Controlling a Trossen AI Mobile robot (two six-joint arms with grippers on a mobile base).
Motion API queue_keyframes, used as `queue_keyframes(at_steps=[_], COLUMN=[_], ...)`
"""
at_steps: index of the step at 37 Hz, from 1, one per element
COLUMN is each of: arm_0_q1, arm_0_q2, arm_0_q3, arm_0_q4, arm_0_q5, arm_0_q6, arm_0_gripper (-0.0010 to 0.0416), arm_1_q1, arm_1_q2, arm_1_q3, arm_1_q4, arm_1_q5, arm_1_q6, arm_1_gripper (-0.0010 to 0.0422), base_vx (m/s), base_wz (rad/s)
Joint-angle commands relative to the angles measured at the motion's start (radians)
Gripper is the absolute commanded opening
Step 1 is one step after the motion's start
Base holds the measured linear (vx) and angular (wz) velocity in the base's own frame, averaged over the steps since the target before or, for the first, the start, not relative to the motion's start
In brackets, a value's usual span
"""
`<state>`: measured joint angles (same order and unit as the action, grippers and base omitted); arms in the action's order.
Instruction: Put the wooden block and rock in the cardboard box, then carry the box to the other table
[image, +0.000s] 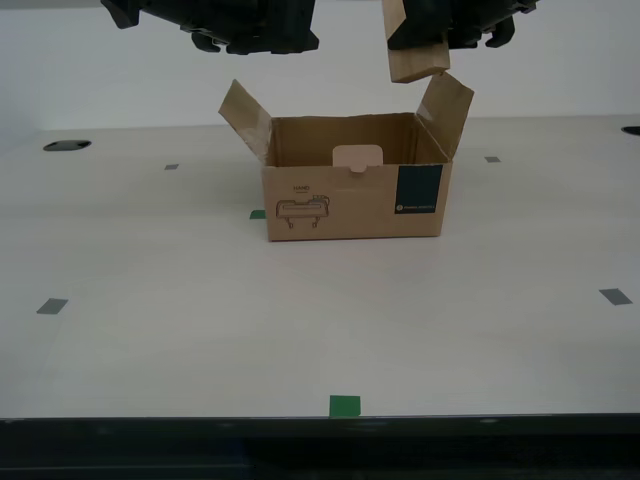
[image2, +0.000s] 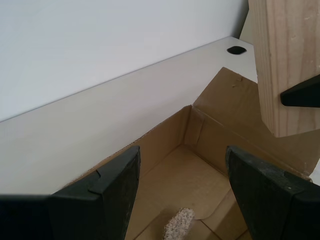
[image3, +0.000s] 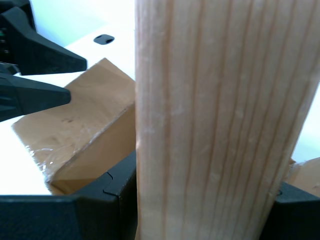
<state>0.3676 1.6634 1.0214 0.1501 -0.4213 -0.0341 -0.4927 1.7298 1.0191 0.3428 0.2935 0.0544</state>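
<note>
Holding the wooden block (image: 412, 60) above the cardboard box (image: 350, 190), my first tool (image3: 200, 200) is clamped on it, its dark fingers (image3: 90, 210) pressing both sides of the pale grain. In the exterior view the block hangs over the raised flap on that view's right, not yet inside the walls.

My second tool (image2: 182, 190) hovers over the open box with its jaws spread wide and nothing between them. Between those jaws, down on the box floor, lies the rock (image2: 179, 224) (only its speckled top shows), so I judge the rock's part done.

What is left, as I read it: lower and release the block into the box, then lift the box and carry it to the other table, which no view shows.

Count: one wooden block, one rock, one cardboard box with both side flaps up, two tools. The box stands near the middle of the off-white surface (image: 150, 300), which also bears several tape marks, green (image: 344, 405) and grey.
</note>
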Motion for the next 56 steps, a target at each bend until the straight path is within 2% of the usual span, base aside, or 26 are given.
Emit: queue_keyframes(at_steps=[1, 17, 21, 26, 29, 33, 41, 44, 48, 52, 56], arm_0_q1=[0.0, 0.0, 0.0, 0.0, 0.0, 0.0, 0.0, 0.0, 0.0, 0.0, 0.0], arm_0_q2=[-0.001, -0.001, -0.001, -0.001, -0.001, -0.001, -0.001, -0.002, -0.002, -0.002, -0.002], arm_0_q3=[0.0, 0.0, 0.0, 0.0, 0.0, 0.0, 0.0, 0.0, 0.0, 0.017, 0.062], arm_0_q4=[0.006, 0.005, 0.005, 0.005, 0.005, 0.005, 0.005, 0.004, 0.002, -0.037, -0.134], arm_0_q5=[0.004, 0.004, 0.01, 0.045, 0.059, 0.059, 0.06, 0.06, 0.06, 0.06, 0.061], arm_0_q6=[0.0, 0.008, 0.01, 0.013, 0.015, 0.015, 0.017, 0.036, 0.079, 0.092, 0.095], arm_0_gripper=[0.0131, 0.0325, 0.036, 0.0394, 0.0403, 0.0395, 0.0396, 0.0396, 0.0396, 0.0396, 0.0396], arm_1_q1=[-0.001, -0.001, -0.001, -0.001, -0.001, -0.001, -0.001, -0.001, 0.0, 0.0, 0.0], arm_1_q2=[0.0, 0.0, 0.0, 0.0, 0.0, 0.0, 0.0, 0.0, 0.0, 0.0, 0.0], arm_1_q3=[0.0, 0.0, 0.0, 0.0, 0.0, 0.0, 0.0, 0.003, 0.042, 0.098, 0.179], arm_1_q4=[0.004, 0.005, 0.005, 0.005, 0.005, 0.005, 0.004, -0.002, -0.076, -0.164, -0.297], arm_1_q5=[0.002, 0.002, 0.002, 0.002, -0.006, -0.053, -0.058, -0.058, -0.059, -0.066, -0.077], arm_1_q6=[-0.002, -0.002, -0.002, -0.018, -0.038, -0.046, -0.05, -0.094, -0.175, -0.179, -0.179], arm_1_gripper=[0.0226, 0.0226, 0.0226, 0.0227, 0.0227, 0.0227, 0.0237, 0.0249, 0.0272, 0.0295, 0.0319], base_vx=[0.0, 0.0, 0.0, 0.0, 0.0, 0.0, 0.0, 0.0, 0.0, 0.0, 0.0], base_wz=[0.0, 0.0, 0.0, 0.0, 0.0, 0.0, 0.0, 0.0, 0.0, 0.0, 0.0])
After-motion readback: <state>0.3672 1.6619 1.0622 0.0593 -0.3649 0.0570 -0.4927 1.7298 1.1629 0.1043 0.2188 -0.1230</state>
